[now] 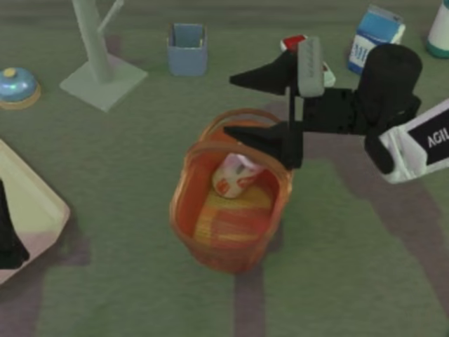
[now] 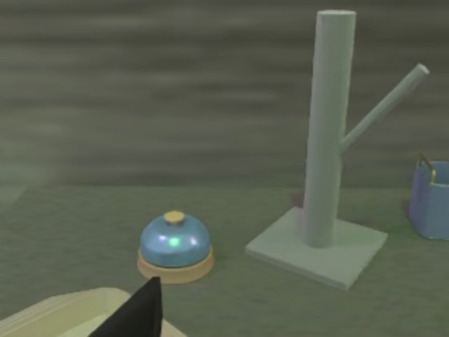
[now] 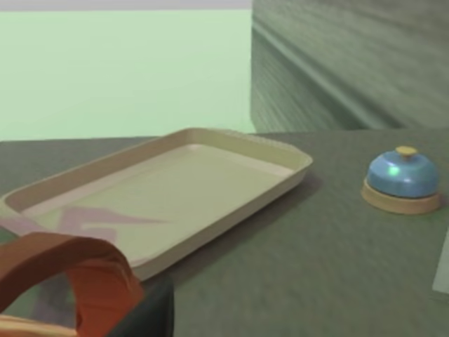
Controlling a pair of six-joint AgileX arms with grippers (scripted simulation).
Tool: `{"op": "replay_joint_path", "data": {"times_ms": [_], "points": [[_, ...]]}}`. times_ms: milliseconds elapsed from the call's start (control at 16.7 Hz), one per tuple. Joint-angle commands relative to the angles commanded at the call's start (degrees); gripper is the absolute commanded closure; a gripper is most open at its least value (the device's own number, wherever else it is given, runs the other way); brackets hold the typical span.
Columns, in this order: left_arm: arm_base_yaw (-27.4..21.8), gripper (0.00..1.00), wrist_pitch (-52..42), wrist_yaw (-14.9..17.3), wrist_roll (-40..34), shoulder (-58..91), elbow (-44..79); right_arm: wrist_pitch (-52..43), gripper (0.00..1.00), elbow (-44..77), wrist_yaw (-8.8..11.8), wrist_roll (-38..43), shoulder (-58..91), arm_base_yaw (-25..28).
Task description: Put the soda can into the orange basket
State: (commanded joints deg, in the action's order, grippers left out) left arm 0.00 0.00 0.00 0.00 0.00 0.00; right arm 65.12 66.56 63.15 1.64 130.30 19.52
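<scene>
While my right gripper [image 1: 242,105] hangs above the far rim of the orange basket [image 1: 184,210], its two black fingers stand spread apart with nothing between them: released.

Item: soda can [image 1: 235,175]. White with red marking, lying tilted inside the orange basket, in the half of the yellowish slatted bottom toward 12 o'clock, just under my lower finger. Not gripped.

Item: orange basket. Oval, woven, two arched handles; sits at the table's centre. One handle also shows in the right wrist view [image 3: 59,256].

Item: right arm [image 1: 379,105]. Reaches in from 3 o'clock, black, with a white lettered section at the edge.

Item: left gripper [image 1: 8,232]. Parked at 9 o'clock over the cream tray [image 1: 38,203]; only a dark tip shows in the left wrist view [image 2: 137,316], and I cannot tell whether it is spread or closed.

Item: cream tray. Shallow, rimmed, at the table's 9 o'clock edge.

Item: blue bell [image 1: 15,84]. Domed, on a tan base, at 10 o'clock.

Item: white stand [image 1: 98,63]. Upright post with a slanted peg on a square base, at 11 o'clock, beside the bell.

Item: blue square cup [image 1: 187,49]. At 12 o'clock, beyond the basket.

Item: milk carton [image 1: 375,35]. Blue and white, at 1 o'clock, behind my right arm.
</scene>
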Motion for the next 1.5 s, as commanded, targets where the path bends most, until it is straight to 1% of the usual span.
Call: {"op": "replay_joint_path", "data": {"times_ms": [180, 300, 420, 540, 720, 840, 960, 1140, 1380, 1500], "points": [[-0.56, 0.00, -1.33, 0.19, 0.76, 1.58, 1.51, -0.85, 0.00, -1.03, -0.51, -0.11, -1.49, -0.09], [-1.94, 0.00, -4.41, 0.65, 2.58, 5.31, 5.00, -2.84, 0.00, -3.42, -1.88, -0.35, -5.06, -0.42], [-4.12, 0.00, -9.19, 1.36, 5.46, 11.17, 10.32, -5.90, 0.00, -7.02, -4.27, -0.66, -10.65, -1.12], [-6.89, 0.00, -15.26, 2.18, 9.19, 18.74, 17.01, -9.65, 0.00, -11.34, -7.47, -0.97, -17.53, -2.12], [-11.75, 0.00, -26.30, 3.44, 16.02, 32.78, 28.96, -16.66, 0.00, -19.14, -13.90, -1.37, -30.29, -4.16], [-15.28, 0.00, -34.58, 4.17, 21.22, 43.54, 37.83, -22.03, 0.00, -24.91, -19.08, -1.57, -40.08, -5.78], [-18.90, 0.00, -43.16, 4.76, 26.75, 54.95, 47.24, -27.45, 0.00, -30.61, -24.47, -1.70, -50.11, -7.43], [-24.28, 0.00, -55.76, 5.25, 35.41, 72.48, 62.23, -35.96, 0.00, -39.28, -33.14, -1.81, -66.22, -10.00], [-30.73, 0.00, -70.31, 4.94, 46.73, 94.35, 83.11, -46.96, 0.00, -50.04, -44.48, -1.83, -88.29, -13.33], [-33.44, 0.00, -76.03, 4.34, 51.91, 103.76, 93.37, -51.64, 0.00, -54.47, -49.33, -1.81, -98.52, -14.76]]}}
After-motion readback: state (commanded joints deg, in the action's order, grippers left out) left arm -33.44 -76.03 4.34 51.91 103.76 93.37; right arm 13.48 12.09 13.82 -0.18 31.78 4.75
